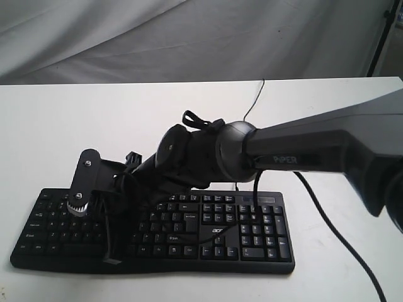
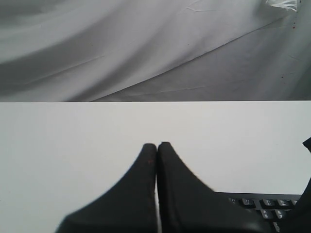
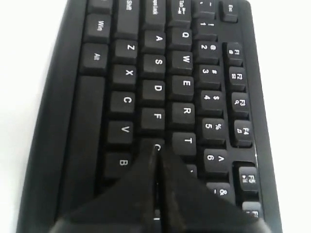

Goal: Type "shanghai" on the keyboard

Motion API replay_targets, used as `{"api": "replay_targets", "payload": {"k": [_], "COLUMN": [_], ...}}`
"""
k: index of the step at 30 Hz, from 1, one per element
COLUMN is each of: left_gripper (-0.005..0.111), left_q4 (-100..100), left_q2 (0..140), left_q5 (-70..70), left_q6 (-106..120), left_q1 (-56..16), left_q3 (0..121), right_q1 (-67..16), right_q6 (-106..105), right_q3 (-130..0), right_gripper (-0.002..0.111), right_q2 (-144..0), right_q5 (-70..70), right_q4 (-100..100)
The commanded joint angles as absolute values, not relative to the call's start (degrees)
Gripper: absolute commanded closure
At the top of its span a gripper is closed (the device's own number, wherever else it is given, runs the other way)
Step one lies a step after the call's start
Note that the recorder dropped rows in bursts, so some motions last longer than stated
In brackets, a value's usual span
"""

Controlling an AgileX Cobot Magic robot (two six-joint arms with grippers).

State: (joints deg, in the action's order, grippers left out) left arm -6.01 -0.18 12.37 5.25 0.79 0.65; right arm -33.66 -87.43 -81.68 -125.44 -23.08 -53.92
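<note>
White table (image 1: 63,126), black keyboard (image 1: 264,239) lying under the right gripper (image 3: 156,151).
That gripper's jaws were pressed together, tip pointing down at the key (image 3: 146,144) next past F. The left gripper (image 2: 157,145) was closed too, holding nothing, above bare table with a keyboard corner just beside its fingers (image 2: 187,196).

In the exterior view's centre, the right arm (image 1: 302,148) hides the middle rows of the keyboard (image 1: 264,239); legends at its left are too small to read. The right gripper (image 3: 156,149) covers the key beyond F.
</note>
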Motion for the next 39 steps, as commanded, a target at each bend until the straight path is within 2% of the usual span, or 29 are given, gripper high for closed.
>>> {"api": "replay_targets", "payload": {"k": [1,8,14,23,39], "left_gripper": [0.106,0.106,0.106,0.106,0.106], "left_q4": [-6.24,-6.24,-6.24,-6.24,-6.24], "left_q2": [0.00,0.00,0.00,0.00,0.00], "left_q5": [12.23,12.23,12.23,12.23,12.23], "left_q6": [5.18,5.18,5.18,5.18,5.18], "left_q1": [0.56,0.56,0.56,0.56,0.56], "left_q3": [0.61,0.61,0.61,0.61,0.61], "right_q1": [-33.33,-34.84,-38.33,-39.43,-39.97], "right_q6": [-88.24,-87.22,-70.44,-63.85,-62.08], "right_q3": [-81.45,-83.04,-95.80,-108.98,-110.09], "right_gripper": [0.108,0.108,0.108,0.108,0.108], "right_q2": [-123.90,-123.98,-130.35,-137.48,-140.83], "right_q5": [-23.58,-22.46,-25.07,-32.11,-28.48], "right_q4": [-55.01,-56.13,-42.14,-37.55,-35.08]}}
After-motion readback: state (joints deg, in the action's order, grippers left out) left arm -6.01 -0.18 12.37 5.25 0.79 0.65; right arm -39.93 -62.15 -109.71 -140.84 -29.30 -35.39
